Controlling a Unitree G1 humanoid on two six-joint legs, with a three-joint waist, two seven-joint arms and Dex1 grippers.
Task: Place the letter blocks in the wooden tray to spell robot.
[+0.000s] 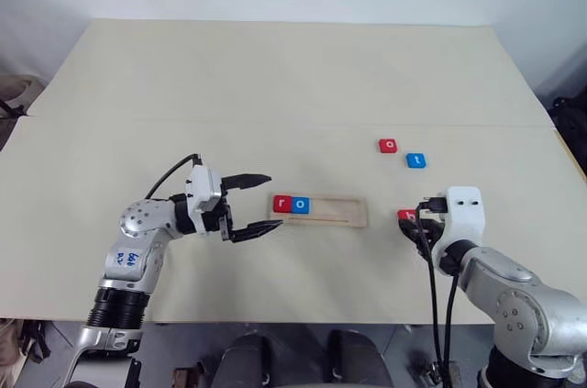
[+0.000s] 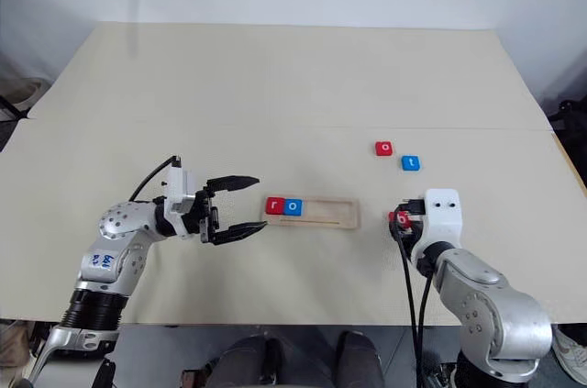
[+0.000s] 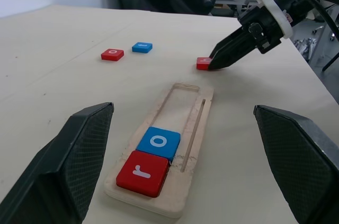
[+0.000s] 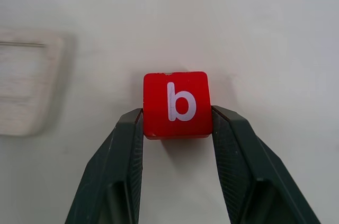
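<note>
The long, narrow tray of pale wood (image 1: 319,211) lies on the beige worktop (image 1: 275,85), and it already holds two flat square blocks at its left end: a red one with a white "r" (image 1: 282,204) and, touching it, a blue one with a white "o" (image 1: 301,205). The rest of the tray is free, so the next place to fill is the third one, just beside the blue "o".

The right gripper (image 4: 177,123) pinches the red square block with a white "b" (image 4: 177,105) between its two black fingers (image 4: 124,144), one finger on each side edge, with the letter face turned up. This block is to the right of the tray, near its empty end, low over the worktop; I cannot tell if it touches the surface. It seems held this way so it can go flat into the third place.

The left gripper (image 1: 249,207) is just beside the left end of the tray, its fingers spread wide and holding nothing, probably to steady the tray.

Farther back on the right, a red "o" block (image 1: 388,145) and a blue "t" block (image 1: 416,160) wait near each other
</note>
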